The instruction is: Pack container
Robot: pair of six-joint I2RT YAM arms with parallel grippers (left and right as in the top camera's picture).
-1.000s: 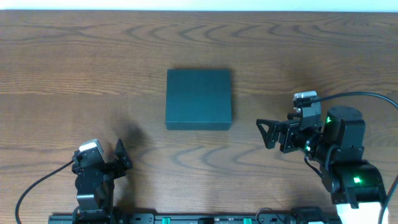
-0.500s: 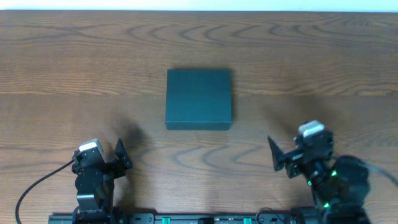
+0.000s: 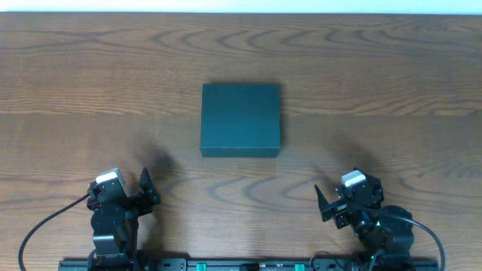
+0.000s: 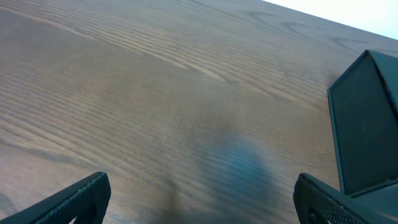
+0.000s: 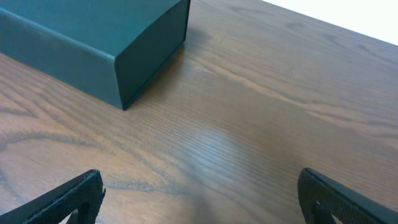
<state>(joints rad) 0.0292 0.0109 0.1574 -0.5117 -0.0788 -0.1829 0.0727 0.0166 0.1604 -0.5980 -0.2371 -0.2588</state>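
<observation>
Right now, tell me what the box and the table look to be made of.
Box: probably cardboard with a matte dark finish. It has flat faces, crisp folded edges and no glare. Table: wood or wood-look laminate, I cannot tell which. Brown grain lines run across it, with a soft sheen in the wrist views.

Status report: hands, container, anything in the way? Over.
Left hand open, empty. Right hand open, empty. Container closed, centre of table, untouched. Nothing seen in the way.
</observation>
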